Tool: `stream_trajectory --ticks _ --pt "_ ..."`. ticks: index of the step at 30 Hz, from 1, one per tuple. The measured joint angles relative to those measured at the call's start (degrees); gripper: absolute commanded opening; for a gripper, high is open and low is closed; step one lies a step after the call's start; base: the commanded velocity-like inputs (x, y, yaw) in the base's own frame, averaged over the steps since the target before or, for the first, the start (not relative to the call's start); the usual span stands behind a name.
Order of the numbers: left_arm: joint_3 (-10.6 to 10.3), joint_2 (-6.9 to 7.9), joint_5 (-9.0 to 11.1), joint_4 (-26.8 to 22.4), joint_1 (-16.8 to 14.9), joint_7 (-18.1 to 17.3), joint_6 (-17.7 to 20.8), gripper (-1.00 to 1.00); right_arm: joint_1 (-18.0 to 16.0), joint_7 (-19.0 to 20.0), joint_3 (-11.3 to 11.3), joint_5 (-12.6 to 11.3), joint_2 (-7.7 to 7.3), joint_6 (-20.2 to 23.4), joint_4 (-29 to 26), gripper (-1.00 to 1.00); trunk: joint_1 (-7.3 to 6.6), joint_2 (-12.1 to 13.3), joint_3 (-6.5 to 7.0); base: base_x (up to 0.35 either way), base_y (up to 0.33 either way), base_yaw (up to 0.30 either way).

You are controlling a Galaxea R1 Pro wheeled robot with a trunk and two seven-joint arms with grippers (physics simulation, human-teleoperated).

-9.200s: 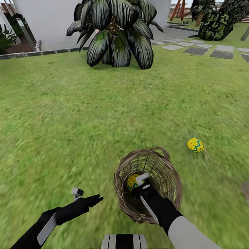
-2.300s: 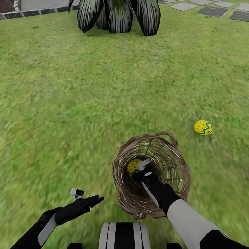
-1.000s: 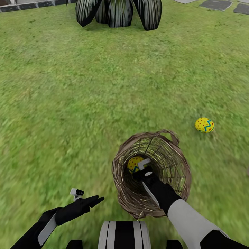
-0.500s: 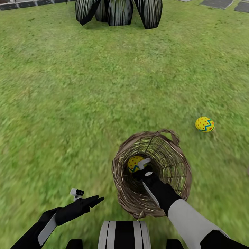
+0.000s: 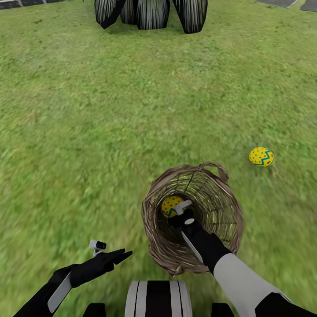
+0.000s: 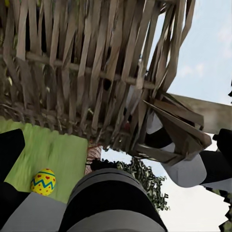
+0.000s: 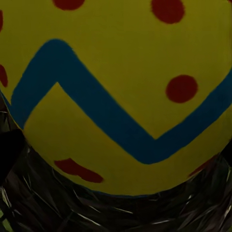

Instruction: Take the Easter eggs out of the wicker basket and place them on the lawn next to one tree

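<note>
The wicker basket [image 5: 211, 220] stands upright on the lawn [image 5: 110, 132], its mouth upward. My right gripper [image 5: 177, 210] reaches inside it, open around a yellow Easter egg [image 5: 169, 205] with blue zigzag and red dots. In the right wrist view that egg [image 7: 116, 96] sits very close between the dark fingers. A second Easter egg [image 5: 261, 156] lies on the grass to the right of the basket and shows past the basket's wall [image 6: 82, 72] as a small egg [image 6: 43, 181]. My left gripper [image 5: 125, 254] hovers open over the grass left of the basket.
A low plant with dark striped drooping leaves [image 5: 149, 13] stands at the far edge of the grass. Grey paving stones [image 5: 290, 3] lie at the far right. Open grass spreads between the plant and the basket.
The whole picture has slid: the plant and paving have moved toward the top edge, so the camera has moved. Both arms keep their poses, the right gripper staying at the egg in the basket.
</note>
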Motion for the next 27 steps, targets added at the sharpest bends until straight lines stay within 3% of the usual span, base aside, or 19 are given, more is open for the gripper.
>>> stream_trajectory --ticks 9,10,27 --pt "0.0 0.01 0.0 0.0 0.1 0.0 0.3 1.0 0.0 -0.1 0.0 0.5 -0.05 0.1 -2.5 1.0 1.08 -2.0 -1.19 0.0 0.0 0.0" --pt "0.0 0.01 0.0 0.0 0.1 0.0 0.3 1.0 0.0 -0.1 0.0 0.5 -0.06 0.1 -2.5 -1.0 1.08 -2.0 -1.19 0.0 0.0 0.0" --pt "0.0 -0.01 0.0 -0.1 0.0 0.0 0.3 1.0 0.0 0.0 0.0 0.3 -0.14 0.1 -2.6 -1.0 1.08 -2.0 -1.19 0.0 0.0 0.0"
